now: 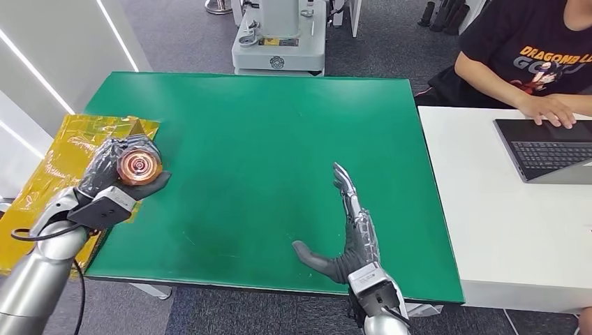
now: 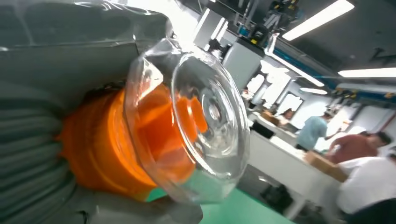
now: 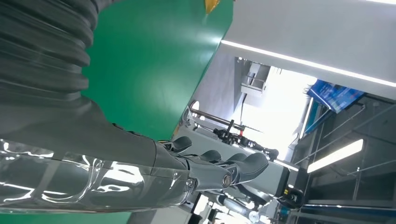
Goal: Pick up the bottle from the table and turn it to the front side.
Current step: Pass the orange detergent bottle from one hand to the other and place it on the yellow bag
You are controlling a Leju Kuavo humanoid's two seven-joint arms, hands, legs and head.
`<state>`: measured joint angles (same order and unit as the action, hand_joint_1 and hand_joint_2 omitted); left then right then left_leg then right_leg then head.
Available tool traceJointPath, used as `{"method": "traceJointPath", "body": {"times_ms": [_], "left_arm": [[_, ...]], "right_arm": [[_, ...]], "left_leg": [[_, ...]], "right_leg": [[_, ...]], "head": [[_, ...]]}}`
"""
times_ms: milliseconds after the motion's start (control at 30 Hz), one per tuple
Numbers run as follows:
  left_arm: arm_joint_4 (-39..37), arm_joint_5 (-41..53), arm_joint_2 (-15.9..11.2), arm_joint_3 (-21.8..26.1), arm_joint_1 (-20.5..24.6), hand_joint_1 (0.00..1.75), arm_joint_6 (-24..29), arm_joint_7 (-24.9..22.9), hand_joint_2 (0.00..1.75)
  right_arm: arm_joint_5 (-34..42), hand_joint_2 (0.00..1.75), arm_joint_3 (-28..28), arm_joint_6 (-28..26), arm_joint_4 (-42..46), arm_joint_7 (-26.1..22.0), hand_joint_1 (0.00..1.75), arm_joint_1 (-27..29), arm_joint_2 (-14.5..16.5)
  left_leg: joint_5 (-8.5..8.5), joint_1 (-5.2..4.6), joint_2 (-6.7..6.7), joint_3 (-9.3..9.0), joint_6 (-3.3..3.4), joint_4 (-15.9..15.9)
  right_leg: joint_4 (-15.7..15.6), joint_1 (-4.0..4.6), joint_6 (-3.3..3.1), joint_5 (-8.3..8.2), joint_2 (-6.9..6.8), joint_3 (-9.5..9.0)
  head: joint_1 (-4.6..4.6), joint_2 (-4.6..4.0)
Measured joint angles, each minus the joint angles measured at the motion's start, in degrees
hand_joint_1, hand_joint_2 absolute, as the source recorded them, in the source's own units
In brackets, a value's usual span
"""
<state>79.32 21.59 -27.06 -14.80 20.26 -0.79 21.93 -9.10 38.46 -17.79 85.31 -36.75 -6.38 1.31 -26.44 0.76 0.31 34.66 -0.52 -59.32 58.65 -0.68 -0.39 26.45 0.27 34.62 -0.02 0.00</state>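
My left hand (image 1: 112, 180) grips a clear bottle (image 1: 139, 166) with an orange label, lifted over the left edge of the green mat (image 1: 265, 139). Its round end faces up toward the head camera. Up close in the left wrist view the bottle (image 2: 187, 140) shows a clear domed end and the orange band, with the hand (image 2: 42, 154) wrapped around it. My right hand (image 1: 349, 234) hovers over the mat's near right part, fingers stretched straight forward and thumb out to the left, holding nothing. Its fingers (image 3: 219, 165) reach out in the right wrist view.
Yellow crinkled sheets (image 1: 63, 167) lie left of the mat under my left hand. A white table (image 1: 502, 230) stands to the right with a laptop (image 1: 548, 150), where a seated person (image 1: 537, 56) types. A grey machine base (image 1: 279, 42) stands behind the mat.
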Motion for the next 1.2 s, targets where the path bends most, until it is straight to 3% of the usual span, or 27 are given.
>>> {"method": "traceJointPath", "body": {"times_ms": [133,267,500,600,700,867,1033,1200], "left_arm": [[1.32,3.95,-7.03,1.16,0.02,1.75,0.1,-2.13,1.75],[1.88,7.2,-11.73,1.5,0.95,1.75,-0.25,-3.96,1.75],[1.64,14.58,-16.68,0.42,4.45,1.75,-0.92,-6.77,1.75],[-0.87,20.08,-17.5,-1.98,8.4,1.75,-3.58,-6.93,1.75],[-8.31,26.71,-16.28,-7.12,14.86,1.75,-4.13,-5.84,1.75],[-24.91,33.83,-9.89,-16.59,23.02,1.75,0.82,-5.65,1.75],[-37.28,36.29,-4.09,-21.24,25.74,1.75,3.88,-5.69,1.75],[-45.16,36.98,-0.8,-23.13,26.21,1.75,4.17,-5.7,1.75]], "right_arm": [[-0.21,1.75,-0.04,-0.07,1.55,-0.09,0.0,1.38,-0.16],[-0.49,1.75,-0.04,-0.07,2.76,0.11,0.0,2.0,-0.22],[-0.83,1.75,-0.04,0.18,4.03,0.56,0.0,2.62,-0.22],[-0.2,1.75,-0.04,0.61,4.77,0.3,0.0,2.77,-0.19],[1.1,1.75,-0.2,0.97,6.21,-0.62,0.0,3.06,0.07],[2.51,1.75,-0.67,0.04,9.77,-0.81,0.0,3.49,0.94],[3.13,1.75,-0.96,-3.48,12.93,-0.95,0.0,3.51,1.2],[3.17,1.75,-1.0,-5.38,15.62,-1.32,0.0,3.51,1.2]], "left_leg": [[0.0,0.01,-0.01,0.0,-0.01,0.0],[0.0,0.0,-0.02,0.0,-0.01,0.0],[0.0,-0.01,-0.02,0.0,0.0,-0.02],[0.0,-0.02,-0.11,0.0,0.0,-0.03],[0.02,-0.03,-0.2,-0.01,-0.02,-0.05],[0.08,-0.06,-0.17,-0.02,-0.06,-0.05],[0.06,-0.08,-0.09,-0.01,-0.06,-0.07],[0.03,-0.07,-0.06,0.0,-0.06,-0.06]], "right_leg": [[-0.02,0.01,-0.01,0.01,-0.01,0.03],[-0.02,0.01,-0.02,0.01,-0.04,0.03],[-0.03,0.0,-0.02,0.0,-0.04,0.03],[-0.06,-0.01,-0.01,0.01,-0.13,0.03],[-0.06,-0.02,-0.01,0.0,-0.22,-0.01],[-0.03,-0.04,-0.04,-0.06,-0.17,-0.05],[-0.06,-0.06,-0.01,-0.09,-0.08,-0.03],[-0.07,-0.06,-0.01,-0.07,-0.05,0.0]], "head": [[-0.01,0.0],[0.01,0.0],[0.01,0.0],[0.01,0.0],[0.0,0.0],[0.0,0.0],[0.01,0.0],[0.01,0.0]]}}
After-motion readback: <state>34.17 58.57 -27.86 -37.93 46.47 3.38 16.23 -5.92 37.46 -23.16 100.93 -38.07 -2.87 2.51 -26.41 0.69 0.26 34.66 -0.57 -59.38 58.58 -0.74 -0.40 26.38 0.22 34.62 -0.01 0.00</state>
